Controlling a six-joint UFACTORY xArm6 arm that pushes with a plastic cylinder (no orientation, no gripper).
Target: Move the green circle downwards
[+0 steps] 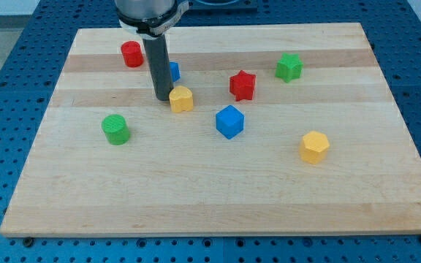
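Observation:
The green circle is a short green cylinder on the wooden board, at the view's left. My tip is the lower end of the dark rod, above and to the right of the green circle, apart from it. The tip stands just left of a yellow block, close to or touching it.
A red cylinder sits at the top left. A blue block is partly hidden behind the rod. A red star, a green star, a blue cube and a yellow hexagon lie to the right.

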